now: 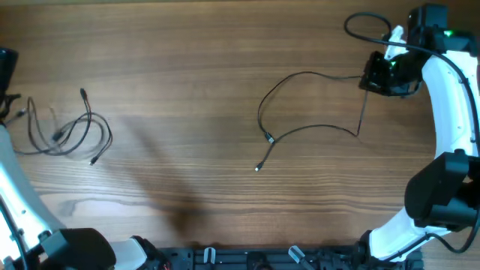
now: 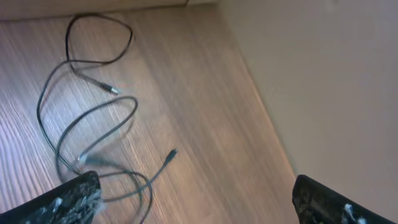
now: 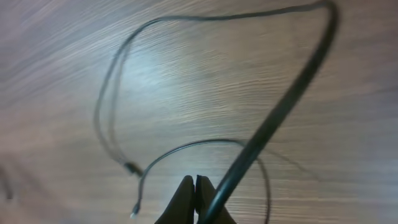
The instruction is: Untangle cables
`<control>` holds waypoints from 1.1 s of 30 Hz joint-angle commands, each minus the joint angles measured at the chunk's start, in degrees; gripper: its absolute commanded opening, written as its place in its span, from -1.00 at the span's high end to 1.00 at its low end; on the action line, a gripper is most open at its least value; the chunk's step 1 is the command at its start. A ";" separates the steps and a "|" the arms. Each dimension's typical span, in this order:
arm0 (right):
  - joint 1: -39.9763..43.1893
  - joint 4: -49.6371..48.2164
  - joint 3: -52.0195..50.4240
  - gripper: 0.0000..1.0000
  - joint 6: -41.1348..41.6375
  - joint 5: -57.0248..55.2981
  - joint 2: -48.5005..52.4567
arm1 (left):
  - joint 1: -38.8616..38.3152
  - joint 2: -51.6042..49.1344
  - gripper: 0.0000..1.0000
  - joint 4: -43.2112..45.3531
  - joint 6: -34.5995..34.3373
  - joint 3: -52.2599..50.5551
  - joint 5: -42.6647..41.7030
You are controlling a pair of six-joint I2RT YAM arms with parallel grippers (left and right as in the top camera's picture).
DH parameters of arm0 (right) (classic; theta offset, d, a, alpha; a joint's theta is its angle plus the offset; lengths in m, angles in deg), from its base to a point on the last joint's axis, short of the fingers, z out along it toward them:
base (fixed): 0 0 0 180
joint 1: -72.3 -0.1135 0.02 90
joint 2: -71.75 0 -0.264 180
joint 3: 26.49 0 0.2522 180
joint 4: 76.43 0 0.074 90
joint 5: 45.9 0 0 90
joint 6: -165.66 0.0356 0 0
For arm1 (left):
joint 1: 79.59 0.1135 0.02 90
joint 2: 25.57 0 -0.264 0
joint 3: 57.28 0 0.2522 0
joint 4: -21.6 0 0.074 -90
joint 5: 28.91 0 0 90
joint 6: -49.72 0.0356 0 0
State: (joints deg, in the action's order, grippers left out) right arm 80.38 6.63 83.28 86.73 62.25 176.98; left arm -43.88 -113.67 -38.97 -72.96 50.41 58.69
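A bunch of thin black cables (image 1: 71,131) lies in loose loops at the table's left; it also shows in the left wrist view (image 2: 81,130), with small plug ends. My left gripper (image 2: 196,202) is open and empty, well above and beside that bunch, at the overhead view's left edge (image 1: 4,67). A single black cable (image 1: 300,105) runs in a long loop across the middle right. My right gripper (image 1: 379,75) is shut on this cable and holds part of it off the table. In the right wrist view the held cable (image 3: 280,112) rises past the shut fingers (image 3: 196,199).
The wooden table (image 1: 195,60) ends at the left near a beige floor (image 2: 323,81). A thicker black wire (image 1: 364,26) loops off the right arm at the back right. A dark rail (image 1: 247,259) runs along the front edge.
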 commanded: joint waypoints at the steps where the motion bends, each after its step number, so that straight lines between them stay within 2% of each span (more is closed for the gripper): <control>1: -1.55 -0.17 0.28 0.91 -8.55 14.08 0.52 | -2.56 2.40 -1.00 -1.46 -0.72 0.26 -2.12; 6: -4.44 -0.07 2.67 0.91 -11.61 22.88 -3.74 | -7.30 5.81 -1.00 -5.03 5.01 0.24 -19.61; 9: -6.43 0.33 4.50 0.91 -12.50 25.88 -7.74 | -11.52 6.36 -1.00 -7.93 11.08 0.24 -29.55; 11: -8.09 0.42 5.81 0.91 -11.78 27.02 -11.08 | -15.43 6.23 -1.00 -9.90 16.48 0.13 -35.41; 14: -10.27 -0.50 7.58 0.91 -5.77 26.95 -15.80 | -21.84 6.05 -1.00 -12.79 24.15 0.09 -41.72; 18: -11.06 -6.27 7.85 0.91 8.98 26.16 -20.76 | -30.95 6.01 -1.00 -14.38 30.71 0.09 -44.59; 24: -11.19 -16.22 7.80 0.91 26.05 25.68 -22.01 | -45.81 5.27 -0.96 -11.26 33.83 0.04 -44.68; 29: -11.54 -20.92 7.80 0.91 31.04 33.38 -20.39 | -57.40 2.58 -0.96 -3.10 34.23 0.02 -43.91; 33: -11.93 -21.51 7.80 0.92 30.88 36.04 -20.26 | -61.55 -0.33 -0.96 3.98 33.53 0.02 -41.90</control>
State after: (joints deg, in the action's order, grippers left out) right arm 68.93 -14.36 90.82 114.94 93.20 156.23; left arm -102.99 -111.37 -38.35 -40.35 50.41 15.44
